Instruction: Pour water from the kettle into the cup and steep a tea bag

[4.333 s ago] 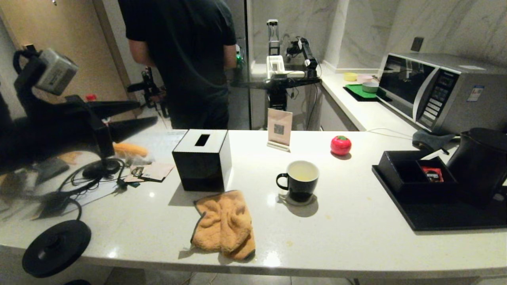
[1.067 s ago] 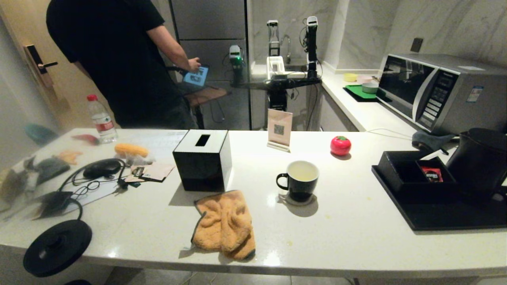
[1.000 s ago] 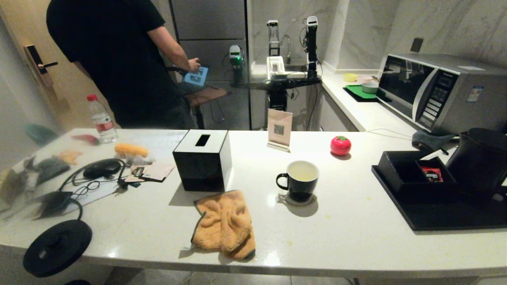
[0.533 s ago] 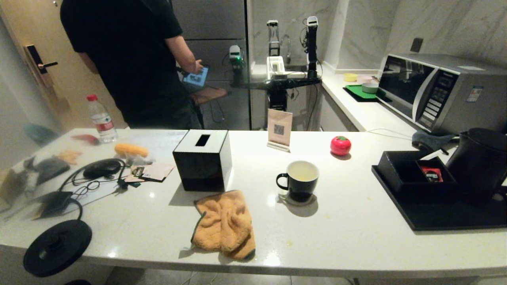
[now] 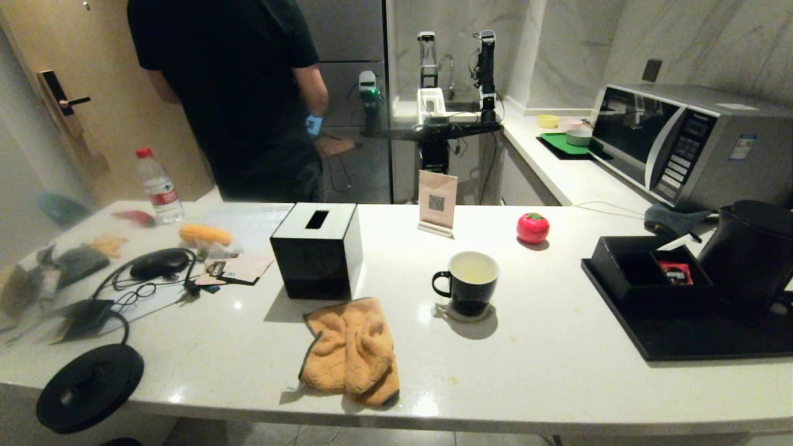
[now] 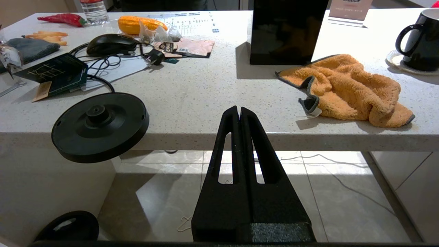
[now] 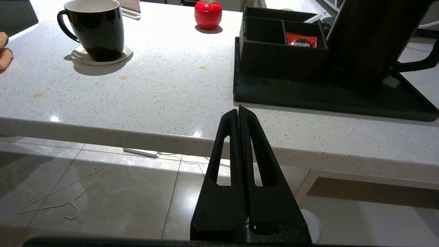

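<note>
Both grippers – left gripper [image 6: 239, 110] and right gripper [image 7: 239, 109] – are closed, empty, just off the counter edge; cup [image 7: 93, 29] and kettle [image 7: 370, 37] stand well beyond; water perhaps inside.

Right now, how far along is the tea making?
All but done, by the look of it. The kettle stands on the black tray; the cup sits on its coaster holding some pale liquid. No tea bag is visible in it. Left gripper and right gripper hang shut just off the counter edge, holding nothing. Pouring and steeping are done.
</note>
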You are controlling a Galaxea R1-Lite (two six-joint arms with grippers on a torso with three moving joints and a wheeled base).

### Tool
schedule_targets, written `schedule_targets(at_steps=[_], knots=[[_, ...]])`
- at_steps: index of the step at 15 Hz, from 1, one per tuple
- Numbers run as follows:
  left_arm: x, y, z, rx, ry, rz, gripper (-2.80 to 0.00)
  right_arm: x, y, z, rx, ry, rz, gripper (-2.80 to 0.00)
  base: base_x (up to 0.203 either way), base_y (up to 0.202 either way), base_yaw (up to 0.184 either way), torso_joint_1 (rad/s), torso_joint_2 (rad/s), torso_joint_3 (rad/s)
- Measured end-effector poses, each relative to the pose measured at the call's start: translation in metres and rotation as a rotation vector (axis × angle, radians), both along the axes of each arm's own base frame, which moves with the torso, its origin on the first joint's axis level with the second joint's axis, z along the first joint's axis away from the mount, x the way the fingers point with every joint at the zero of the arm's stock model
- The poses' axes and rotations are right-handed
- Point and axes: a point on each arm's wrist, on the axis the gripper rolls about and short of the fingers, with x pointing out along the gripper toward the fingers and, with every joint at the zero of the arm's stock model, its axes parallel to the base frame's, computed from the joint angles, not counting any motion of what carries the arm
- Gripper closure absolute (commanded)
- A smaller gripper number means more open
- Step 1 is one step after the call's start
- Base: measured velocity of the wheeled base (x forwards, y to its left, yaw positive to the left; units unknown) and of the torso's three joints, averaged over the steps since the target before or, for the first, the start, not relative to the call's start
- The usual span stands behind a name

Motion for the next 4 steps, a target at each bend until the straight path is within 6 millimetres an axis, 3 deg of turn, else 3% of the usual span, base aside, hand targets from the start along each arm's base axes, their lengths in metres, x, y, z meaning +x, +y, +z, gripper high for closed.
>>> schedule_targets(at_steps=[4], knots=[[0.0, 0.0, 0.0, 0.0, 0.0, 0.0, 0.0, 0.0, 0.0, -0.0003, 0.045, 0.004, 0.0, 0.0, 0.0, 0.0, 0.0, 0.0, 0.0, 0.0]])
